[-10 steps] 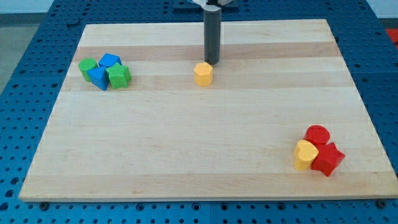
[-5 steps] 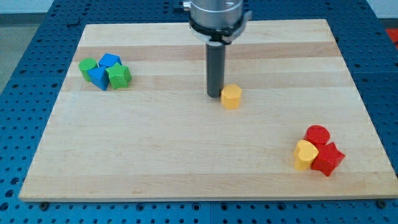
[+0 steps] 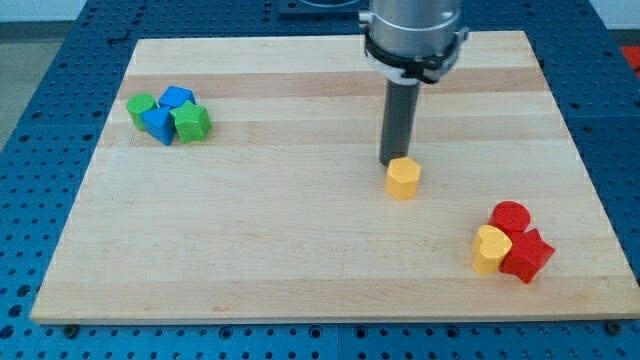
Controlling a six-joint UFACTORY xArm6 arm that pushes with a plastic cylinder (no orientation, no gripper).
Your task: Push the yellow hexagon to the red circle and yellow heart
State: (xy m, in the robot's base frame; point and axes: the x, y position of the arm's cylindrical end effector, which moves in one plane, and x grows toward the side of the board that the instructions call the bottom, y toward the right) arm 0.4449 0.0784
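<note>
The yellow hexagon (image 3: 403, 179) lies on the wooden board (image 3: 300, 250), right of centre. My tip (image 3: 392, 163) stands just above and slightly left of the hexagon, touching or almost touching its upper edge. The red circle (image 3: 510, 216) and the yellow heart (image 3: 490, 248) lie close together near the board's lower right corner, well down and right of the hexagon.
A red star-like block (image 3: 527, 256) touches the heart and circle. At the upper left sits a cluster: a green block (image 3: 141, 107), a blue block (image 3: 177, 98), a blue block (image 3: 158, 124) and a green block (image 3: 191, 122).
The yellow hexagon has moved down and to the right across the board, from the top centre toward the red and yellow cluster. My tip has moved with it.
</note>
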